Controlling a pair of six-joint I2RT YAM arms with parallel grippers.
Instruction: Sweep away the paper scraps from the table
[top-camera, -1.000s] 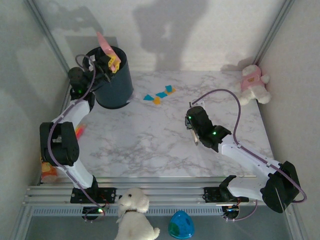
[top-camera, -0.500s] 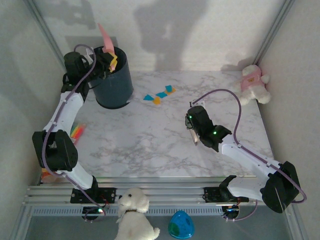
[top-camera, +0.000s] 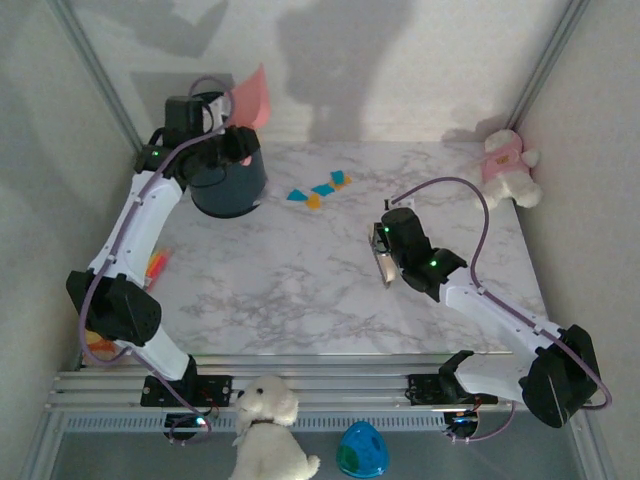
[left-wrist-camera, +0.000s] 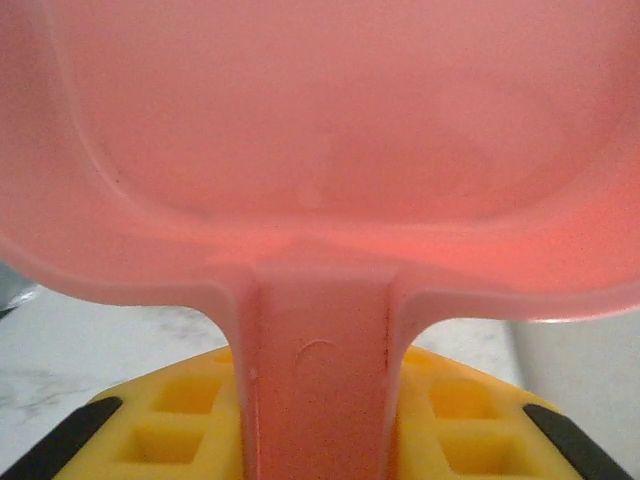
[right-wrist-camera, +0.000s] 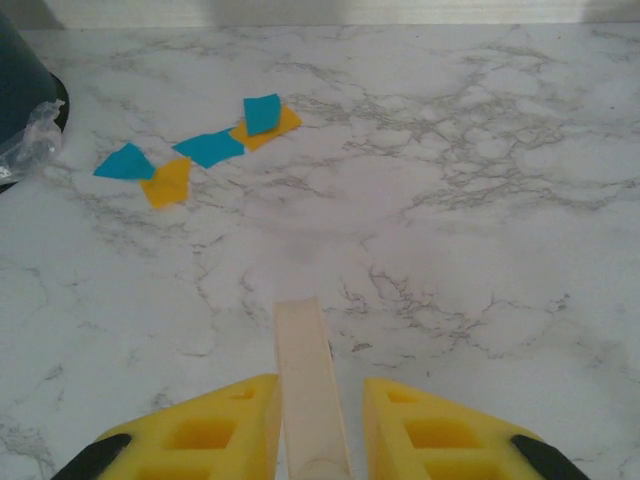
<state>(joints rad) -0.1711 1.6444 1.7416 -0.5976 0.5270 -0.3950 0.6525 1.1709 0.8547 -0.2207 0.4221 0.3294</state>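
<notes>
L claw (left-wrist-camera: 320, 432) grips pink dustpan (left-wrist-camera: 330, 120) handle; R claw (right-wrist-camera: 315, 425) grips beige stick (right-wrist-camera: 303, 345), paper scraps (right-wrist-camera: 206, 148) ahead.

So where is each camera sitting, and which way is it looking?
Top external: above and behind the arms, looking down on the table; both arms show.
Left wrist: on the left arm, facing the pink dustpan in its left hand.
Right wrist: on the right arm, facing the paper scraps; right hand grips a pale handle.
Shared: top and right wrist both show the scraps and dark bin.
</notes>
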